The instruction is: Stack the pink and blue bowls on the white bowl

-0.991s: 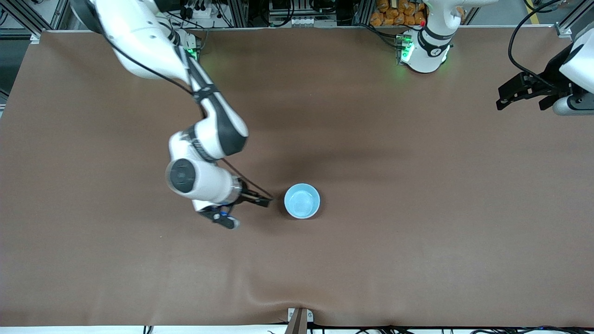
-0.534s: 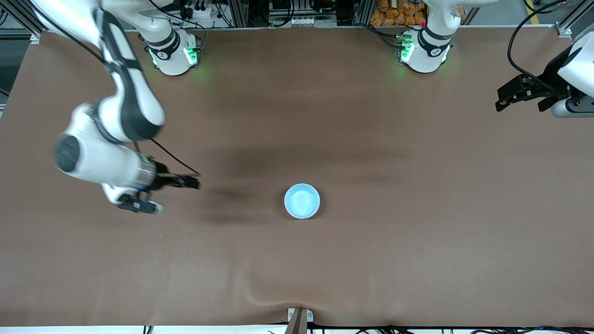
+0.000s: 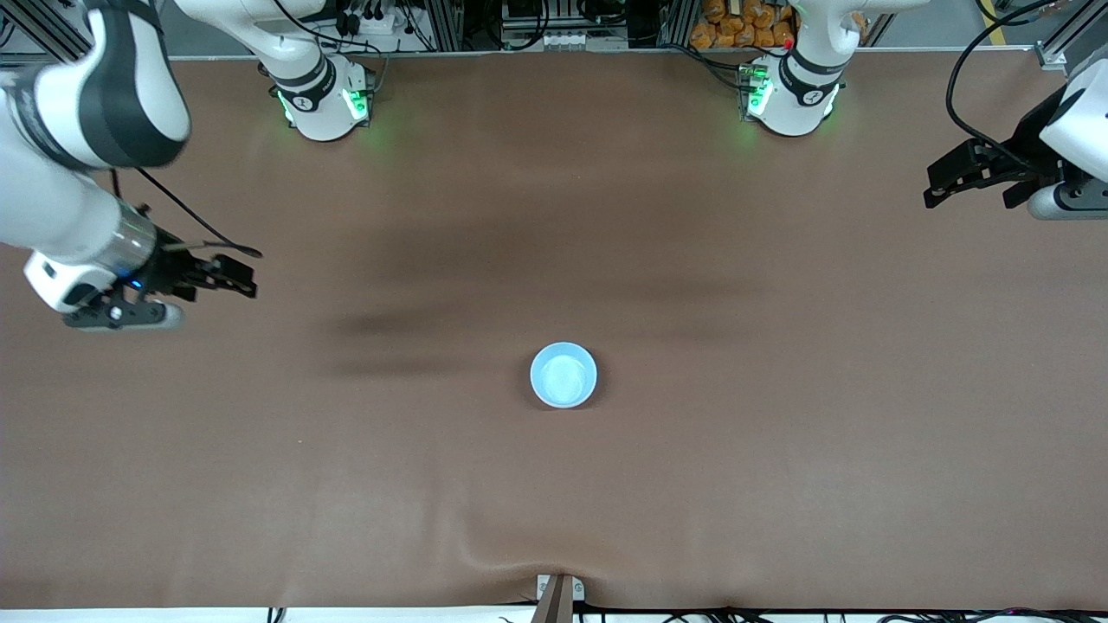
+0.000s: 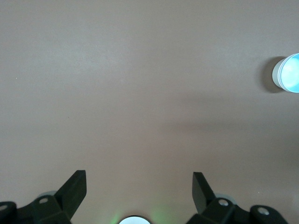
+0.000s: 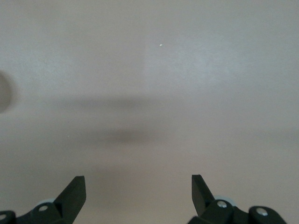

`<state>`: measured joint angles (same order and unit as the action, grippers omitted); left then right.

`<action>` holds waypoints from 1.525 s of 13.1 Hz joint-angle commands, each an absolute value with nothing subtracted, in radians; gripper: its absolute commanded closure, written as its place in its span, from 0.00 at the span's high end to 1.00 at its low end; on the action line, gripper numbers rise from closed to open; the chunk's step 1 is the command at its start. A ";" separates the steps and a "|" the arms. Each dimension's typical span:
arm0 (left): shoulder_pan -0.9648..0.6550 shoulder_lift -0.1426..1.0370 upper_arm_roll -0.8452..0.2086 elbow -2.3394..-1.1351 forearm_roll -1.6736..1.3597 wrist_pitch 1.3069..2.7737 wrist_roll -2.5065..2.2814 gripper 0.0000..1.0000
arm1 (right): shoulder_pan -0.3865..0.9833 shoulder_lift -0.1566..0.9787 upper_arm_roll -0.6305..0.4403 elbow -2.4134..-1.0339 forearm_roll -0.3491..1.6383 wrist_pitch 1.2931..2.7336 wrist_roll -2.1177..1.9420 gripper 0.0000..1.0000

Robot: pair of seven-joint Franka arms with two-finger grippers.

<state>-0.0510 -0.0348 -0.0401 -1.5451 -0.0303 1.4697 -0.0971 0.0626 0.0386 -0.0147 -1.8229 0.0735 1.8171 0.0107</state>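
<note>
The blue bowl (image 3: 563, 375) stands upright near the middle of the brown table, with only its sky-blue inside showing from above. In the left wrist view the blue bowl (image 4: 287, 73) has a pale outer wall under its rim. I cannot tell whether that wall is the white bowl or the pink bowl; neither shows apart from it. My right gripper (image 3: 235, 277) hangs open and empty over the right arm's end of the table; the right wrist view shows the right gripper (image 5: 138, 182) over bare cloth. My left gripper (image 3: 933, 183) waits open and empty over the left arm's end, and the left wrist view shows the left gripper (image 4: 139, 179) the same.
The right arm's base (image 3: 320, 95) and the left arm's base (image 3: 792, 95), both lit green, stand along the table edge farthest from the front camera. A metal bracket (image 3: 558, 593) sits at the nearest edge, under a wrinkle in the brown cloth (image 3: 519, 554).
My right arm has swung away from beside the blue bowl to the right arm's end of the table, still open. The bowl and the left arm have stayed put.
</note>
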 commanded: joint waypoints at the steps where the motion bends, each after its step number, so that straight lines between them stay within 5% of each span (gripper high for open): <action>1: -0.052 -0.028 -0.040 -1.526 -0.044 1.471 -0.087 1.00 | 0.025 0.021 -0.003 -1.706 0.025 1.660 -0.011 1.00; 9: -0.057 -0.023 -0.041 -1.526 -0.037 1.470 -0.100 1.00 | 0.008 -0.015 -0.006 -1.493 -0.020 1.408 -0.046 1.00; 20: -0.054 -0.015 -0.041 -1.490 -0.032 1.470 -0.087 1.00 | 0.008 -0.018 -0.005 -1.491 -0.005 1.410 0.057 1.00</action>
